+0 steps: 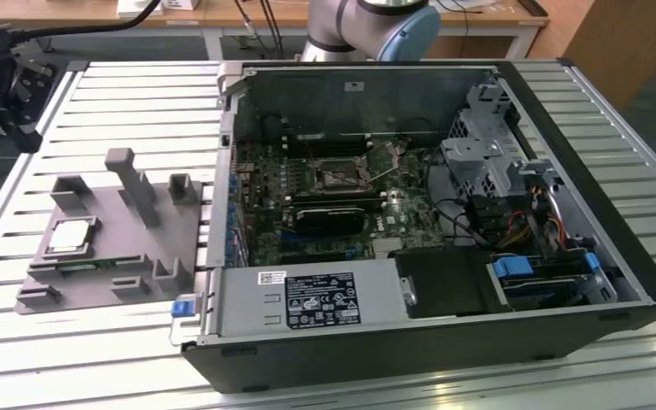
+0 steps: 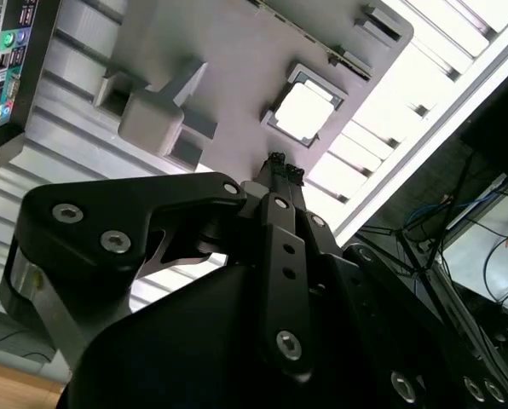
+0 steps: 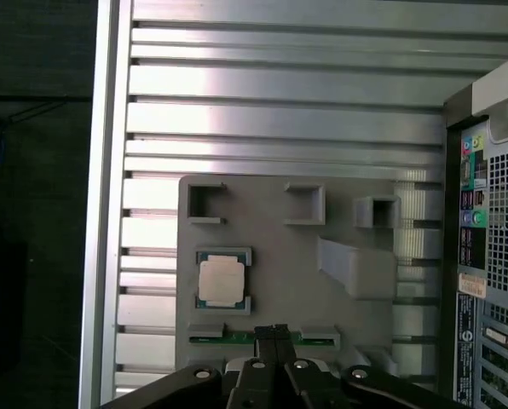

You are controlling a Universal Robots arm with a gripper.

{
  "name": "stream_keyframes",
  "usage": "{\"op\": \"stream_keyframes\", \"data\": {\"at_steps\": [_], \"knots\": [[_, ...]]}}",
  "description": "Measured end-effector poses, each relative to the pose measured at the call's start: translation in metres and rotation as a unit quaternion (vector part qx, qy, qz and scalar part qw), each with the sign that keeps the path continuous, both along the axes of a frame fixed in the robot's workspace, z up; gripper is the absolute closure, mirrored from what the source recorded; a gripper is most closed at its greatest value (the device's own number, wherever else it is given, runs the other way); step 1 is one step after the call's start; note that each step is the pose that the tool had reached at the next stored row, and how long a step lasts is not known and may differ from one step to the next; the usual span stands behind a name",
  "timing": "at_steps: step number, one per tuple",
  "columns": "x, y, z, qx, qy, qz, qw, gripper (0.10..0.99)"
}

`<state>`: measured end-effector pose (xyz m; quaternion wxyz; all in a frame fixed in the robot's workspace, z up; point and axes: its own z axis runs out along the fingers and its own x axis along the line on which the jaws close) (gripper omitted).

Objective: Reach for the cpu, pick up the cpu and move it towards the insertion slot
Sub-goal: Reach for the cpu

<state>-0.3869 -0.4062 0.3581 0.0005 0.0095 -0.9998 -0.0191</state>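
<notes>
The cpu [image 1: 69, 237] lies flat in a square recess of the grey plastic tray [image 1: 100, 205], at the exterior view's left. Both wrist views look down on it: a silvery square cpu [image 3: 221, 280] [image 2: 303, 112] with a green rim. My gripper [image 3: 271, 332] [image 2: 281, 165] hangs well above the tray, apart from the chip, its black fingers pressed together with nothing between them. In the first wrist view its tips line up over the narrow green circuit strip [image 3: 237, 339] beside the cpu. The insertion slot [image 1: 337, 176] sits in the middle of the motherboard inside the open computer case.
The open case [image 1: 419, 256] lies on a slatted aluminium table [image 1: 134, 94], right of the tray. Upright grey posts [image 1: 134, 184] rise from the tray. Inside the case are a drive cage [image 1: 482, 162], cables and a power supply [image 1: 305, 299]. The arm's base [image 1: 374, 26] stands behind.
</notes>
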Motion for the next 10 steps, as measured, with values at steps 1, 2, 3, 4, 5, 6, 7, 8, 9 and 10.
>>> {"op": "stream_keyframes", "data": {"at_steps": [1,2,3,4,5,6,7,8,9,10], "knots": [[-0.0014,0.0,-0.0006,0.0,0.0,0.0,1.0,0.98],[-0.003,0.0,-0.0012,0.0,0.0,0.0,1.0,0.98],[-0.0053,0.0,-0.0021,0.0,0.0,0.0,1.0,0.98],[-0.0078,0.0,-0.003,0.0001,0.0,0.0,1.0,0.98],[-0.0106,-0.0001,-0.0037,0.0,-0.0001,0.0,1.0,0.98],[-0.0134,-0.0001,-0.0045,0.0,0.0,0.0,1.0,0.98],[-0.0161,-0.0001,-0.0052,0.0,0.0,0.0,1.0,0.98],[-0.0198,-0.0002,-0.0055,0.0,0.0,0.0,1.0,0.98],[-0.0234,-0.0002,-0.006,0.0001,-0.0001,0.0,1.0,0.98],[-0.0262,-0.0001,-0.0066,0.0001,-0.0002,0.0,1.0,0.98]]}}
